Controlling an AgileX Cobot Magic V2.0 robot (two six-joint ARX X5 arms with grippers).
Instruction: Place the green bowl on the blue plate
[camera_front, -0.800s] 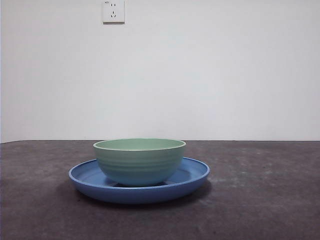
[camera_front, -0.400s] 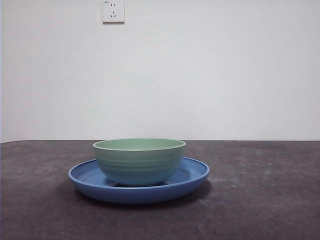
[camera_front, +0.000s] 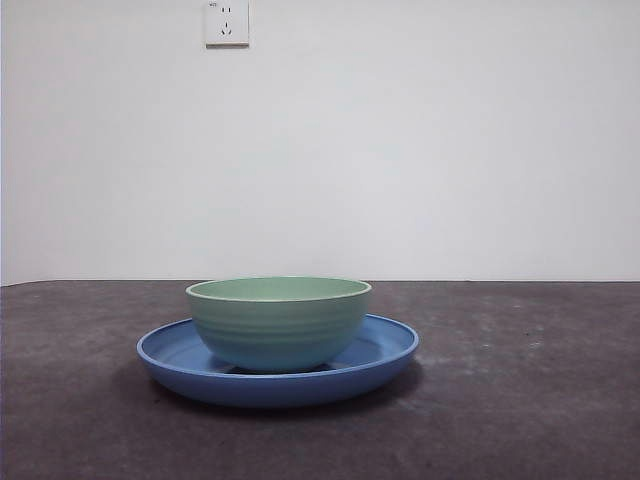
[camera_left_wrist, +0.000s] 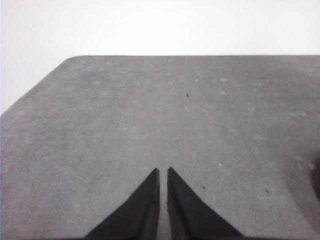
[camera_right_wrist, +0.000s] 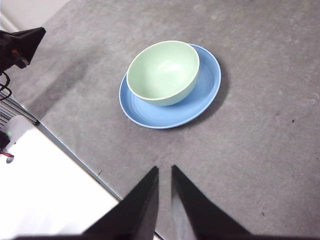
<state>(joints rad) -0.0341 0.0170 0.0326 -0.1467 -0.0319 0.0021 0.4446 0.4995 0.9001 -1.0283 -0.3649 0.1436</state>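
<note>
Left tool (camera_left_wrist: 163, 172): clenched on nothing, over bare bench (camera_left_wrist: 150, 110); neither dish shows in its view.
Green bowl (camera_front: 278, 322): upright inside the blue plate (camera_front: 385, 350), midway between its left and right rims, placement apparently done.
Right tool (camera_right_wrist: 165, 170): clenched, empty, well apart, the nearer arm.
Right wrist view only: bowl's empty interior, bench edge.

No readable text on bowl, plate or table, wall socket (camera_front: 227, 22) bears a tiny mark, perhaps lettering, illegible
</note>
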